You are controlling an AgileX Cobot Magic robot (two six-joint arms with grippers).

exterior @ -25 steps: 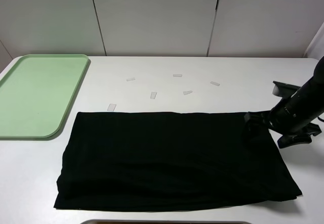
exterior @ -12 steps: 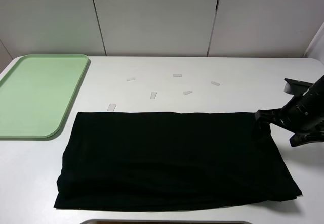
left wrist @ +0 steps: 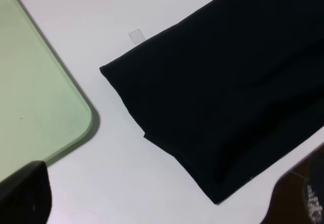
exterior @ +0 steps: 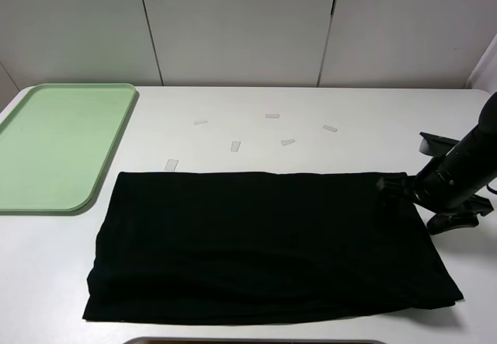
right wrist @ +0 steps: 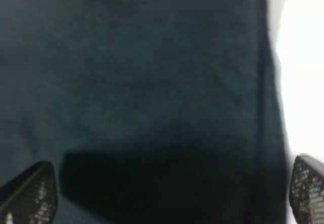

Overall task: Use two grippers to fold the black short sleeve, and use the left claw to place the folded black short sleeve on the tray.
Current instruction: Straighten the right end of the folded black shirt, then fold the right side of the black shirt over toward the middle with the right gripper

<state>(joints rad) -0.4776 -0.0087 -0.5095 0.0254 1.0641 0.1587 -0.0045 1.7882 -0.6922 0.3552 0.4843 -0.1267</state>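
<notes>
Change: right gripper point(exterior: 394, 186) is back at the upper-right corner of the black short sleeve point(exterior: 264, 243), after being drawn off to the right half a second ago. A re-approach is judged; the corner is not yet pinched.
Right claw: spread wide, nothing held.
Left claw: left gripper point(left wrist: 170, 196) is also spread, with nothing held.
Garment: laid flat across the lower centre of the high view, beside the green tray point(exterior: 54, 142) at upper left, not on it.
View delta: cloth between the right gripper's mesh pads point(right wrist: 30, 193) is shown only by the right wrist view. The left claw is shown only by the left wrist view.
</notes>
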